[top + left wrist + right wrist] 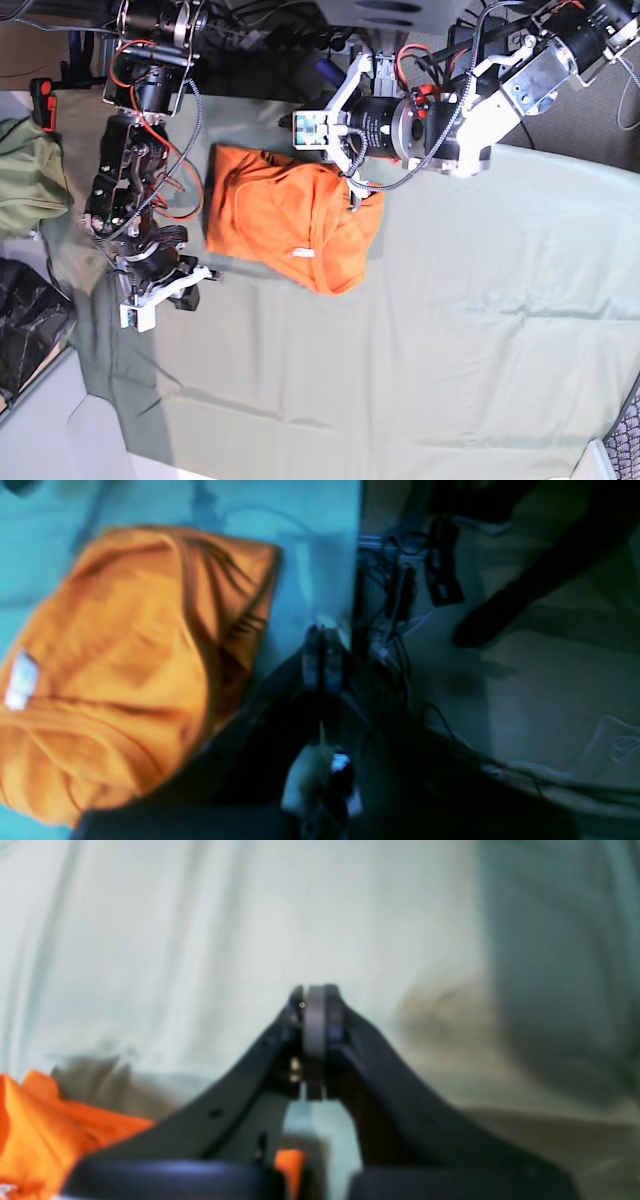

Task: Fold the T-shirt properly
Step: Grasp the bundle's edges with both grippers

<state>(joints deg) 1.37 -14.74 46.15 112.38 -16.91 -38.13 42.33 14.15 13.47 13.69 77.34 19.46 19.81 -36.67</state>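
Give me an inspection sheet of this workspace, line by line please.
Surface: sage-green table cloth, creased, covering the table.
Job's things: orange T-shirt lying crumpled in a loose heap, white neck label showing.
Clutter: olive-green garment bunched at the table edge; black bag beside it.
Grippers: left gripper jaws together beside the T-shirt, holding nothing; right gripper jaws together over the cloth, holding nothing.
Cables: red and black wires along the arm; tangled cables off the table.
Surroundings: floor past the table edge.
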